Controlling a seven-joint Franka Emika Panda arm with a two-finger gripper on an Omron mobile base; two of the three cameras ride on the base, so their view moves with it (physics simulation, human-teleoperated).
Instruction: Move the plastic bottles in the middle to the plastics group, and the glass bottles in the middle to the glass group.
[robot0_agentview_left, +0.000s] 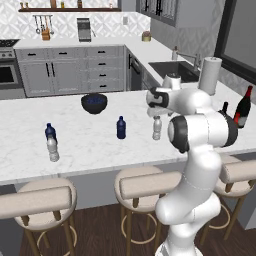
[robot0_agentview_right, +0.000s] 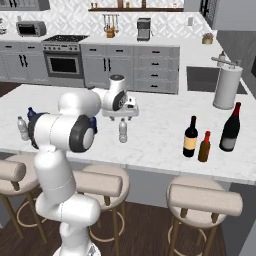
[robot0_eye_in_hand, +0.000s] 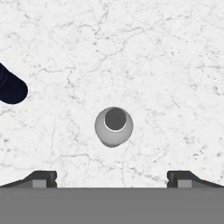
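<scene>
My gripper (robot0_eye_in_hand: 112, 180) hangs open directly over the clear-greyish plastic bottle (robot0_eye_in_hand: 113, 127), whose cap faces up between the fingertips (robot0_eye_in_hand: 43, 179). The same bottle (robot0_agentview_left: 157, 128) (robot0_agentview_right: 123, 130) stands upright mid-counter below the gripper (robot0_agentview_left: 156, 114) (robot0_agentview_right: 120, 116). To its left stands the dark blue plastic bottle (robot0_agentview_left: 121, 127) (robot0_eye_in_hand: 11, 87). The plastics group, one dark blue bottle (robot0_agentview_left: 49, 131) and one clear bottle (robot0_agentview_left: 52, 149), is at the far left. The black-necked wine bottle (robot0_agentview_right: 190, 137) stands right of centre, close to the amber bottle (robot0_agentview_right: 204, 147) and the red-necked wine bottle (robot0_agentview_right: 230, 128).
A dark bowl (robot0_agentview_left: 94, 102) sits toward the back of the marble counter (robot0_agentview_left: 90, 145). A paper towel roll (robot0_agentview_right: 227, 87) stands at the right near the sink (robot0_agentview_right: 205, 80). Bar stools (robot0_agentview_left: 42, 200) line the counter's near edge.
</scene>
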